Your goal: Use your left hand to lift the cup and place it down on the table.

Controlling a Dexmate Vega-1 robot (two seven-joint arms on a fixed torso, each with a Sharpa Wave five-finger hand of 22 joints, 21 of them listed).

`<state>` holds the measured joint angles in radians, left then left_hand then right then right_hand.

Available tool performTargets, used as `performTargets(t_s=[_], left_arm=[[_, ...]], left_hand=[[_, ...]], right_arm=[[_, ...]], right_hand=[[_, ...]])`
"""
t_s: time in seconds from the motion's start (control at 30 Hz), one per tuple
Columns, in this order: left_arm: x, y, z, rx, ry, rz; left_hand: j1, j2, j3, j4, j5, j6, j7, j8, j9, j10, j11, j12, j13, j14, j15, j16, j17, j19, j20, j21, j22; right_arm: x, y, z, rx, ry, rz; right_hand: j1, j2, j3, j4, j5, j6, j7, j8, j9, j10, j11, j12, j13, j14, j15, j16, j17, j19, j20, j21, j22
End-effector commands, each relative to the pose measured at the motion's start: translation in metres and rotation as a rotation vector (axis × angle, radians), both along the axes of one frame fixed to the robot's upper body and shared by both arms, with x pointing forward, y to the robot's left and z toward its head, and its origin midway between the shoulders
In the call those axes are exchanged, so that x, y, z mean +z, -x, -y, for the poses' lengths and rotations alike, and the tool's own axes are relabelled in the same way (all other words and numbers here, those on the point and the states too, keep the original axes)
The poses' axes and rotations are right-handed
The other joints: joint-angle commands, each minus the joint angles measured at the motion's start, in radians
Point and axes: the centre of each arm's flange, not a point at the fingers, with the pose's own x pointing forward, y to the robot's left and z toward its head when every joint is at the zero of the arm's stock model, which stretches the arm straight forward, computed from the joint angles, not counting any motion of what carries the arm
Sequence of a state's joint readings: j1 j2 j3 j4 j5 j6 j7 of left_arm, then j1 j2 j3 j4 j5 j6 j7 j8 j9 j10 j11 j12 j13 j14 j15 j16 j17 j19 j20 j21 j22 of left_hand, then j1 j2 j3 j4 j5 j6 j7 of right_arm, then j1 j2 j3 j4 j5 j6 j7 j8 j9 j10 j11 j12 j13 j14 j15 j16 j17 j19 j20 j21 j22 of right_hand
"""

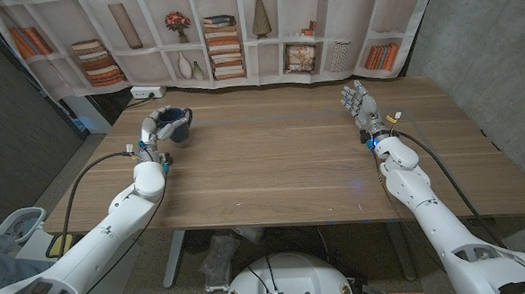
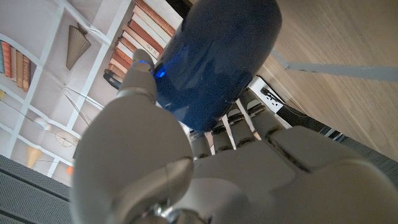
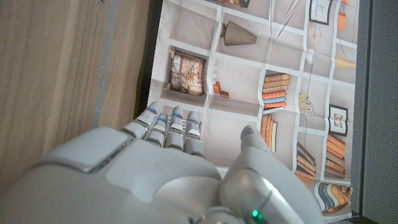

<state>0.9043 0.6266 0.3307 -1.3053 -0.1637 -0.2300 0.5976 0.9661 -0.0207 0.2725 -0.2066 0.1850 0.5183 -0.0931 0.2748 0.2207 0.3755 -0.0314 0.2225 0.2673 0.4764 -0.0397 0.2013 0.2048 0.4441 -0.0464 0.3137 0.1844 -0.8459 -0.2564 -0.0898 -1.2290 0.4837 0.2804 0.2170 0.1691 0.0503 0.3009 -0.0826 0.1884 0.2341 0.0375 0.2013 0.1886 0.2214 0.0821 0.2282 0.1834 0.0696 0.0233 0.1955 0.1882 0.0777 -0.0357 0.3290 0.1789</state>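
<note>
L hand (image 1: 156, 127) grips blue cup (image 1: 177, 124); R hand (image 1: 359, 104) empty.

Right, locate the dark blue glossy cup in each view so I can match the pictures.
Head view: dark blue glossy cup at the table's far left, gripped by the left hand.
Left wrist view: cup above that hand's fingers.
Right wrist view: not in it.
Shared landmark: the printed bookshelf backdrop.

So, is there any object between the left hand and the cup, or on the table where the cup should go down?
Nothing visible. The left hand already grips the blue cup, and the wooden table beside it looks bare.
</note>
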Motion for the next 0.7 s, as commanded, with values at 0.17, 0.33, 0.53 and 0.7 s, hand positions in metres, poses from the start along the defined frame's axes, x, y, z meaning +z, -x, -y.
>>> performTargets(t_s=[0.17,0.33,0.53,0.7], left_arm=[[-0.011,-0.012,-0.001,-0.01,0.029,-0.007],[-0.011,-0.016,-0.001,-0.017,0.036,-0.003],[-0.01,-0.019,-0.003,-0.014,0.041,-0.008],[-0.016,-0.023,-0.004,-0.017,0.051,-0.016]], left_hand=[[0.09,0.134,0.086,0.08,0.005,0.012,-0.001,0.0,0.002,0.13,-0.124,0.008,0.004,0.015,-0.1,0.007,0.002,0.002,-0.005,-0.007,0.004],[0.089,0.134,0.086,0.081,0.005,0.014,-0.003,0.0,0.002,0.131,-0.124,0.008,0.005,0.015,-0.101,0.007,0.002,0.001,-0.007,-0.008,0.004],[0.088,0.135,0.087,0.081,0.005,0.018,-0.001,0.001,0.002,0.134,-0.125,0.008,0.005,0.017,-0.101,0.008,0.002,0.001,-0.006,-0.008,0.004],[0.088,0.134,0.087,0.081,0.005,0.019,-0.002,0.0,0.001,0.134,-0.125,0.008,0.005,0.017,-0.101,0.008,0.002,0.001,-0.007,-0.009,0.004]], right_arm=[[0.0,-0.001,0.003,-0.017,0.001,-0.021],[0.001,-0.004,0.003,-0.02,0.008,-0.026],[0.001,-0.007,0.005,-0.025,0.008,-0.032],[0.001,-0.009,0.004,-0.025,0.005,-0.034]], right_hand=[[0.004,0.009,0.0,-0.005,-0.001,0.009,-0.002,-0.004,0.001,0.009,-0.002,-0.005,0.006,0.008,-0.003,-0.002,0.003,0.01,-0.028,-0.004,0.005],[0.004,0.01,0.0,-0.005,-0.001,0.009,-0.002,-0.004,0.001,0.01,0.0,-0.005,0.006,0.008,-0.003,-0.002,0.003,0.01,-0.028,-0.005,0.005],[0.004,0.01,0.0,-0.005,-0.001,0.008,-0.002,-0.004,0.001,0.01,-0.002,-0.005,0.006,0.008,-0.002,-0.002,0.003,0.011,-0.028,-0.006,0.005],[0.004,0.01,0.0,-0.005,-0.001,0.008,-0.002,-0.004,0.001,0.009,0.0,-0.005,0.006,0.008,-0.002,-0.002,0.003,0.011,-0.028,-0.007,0.006]])
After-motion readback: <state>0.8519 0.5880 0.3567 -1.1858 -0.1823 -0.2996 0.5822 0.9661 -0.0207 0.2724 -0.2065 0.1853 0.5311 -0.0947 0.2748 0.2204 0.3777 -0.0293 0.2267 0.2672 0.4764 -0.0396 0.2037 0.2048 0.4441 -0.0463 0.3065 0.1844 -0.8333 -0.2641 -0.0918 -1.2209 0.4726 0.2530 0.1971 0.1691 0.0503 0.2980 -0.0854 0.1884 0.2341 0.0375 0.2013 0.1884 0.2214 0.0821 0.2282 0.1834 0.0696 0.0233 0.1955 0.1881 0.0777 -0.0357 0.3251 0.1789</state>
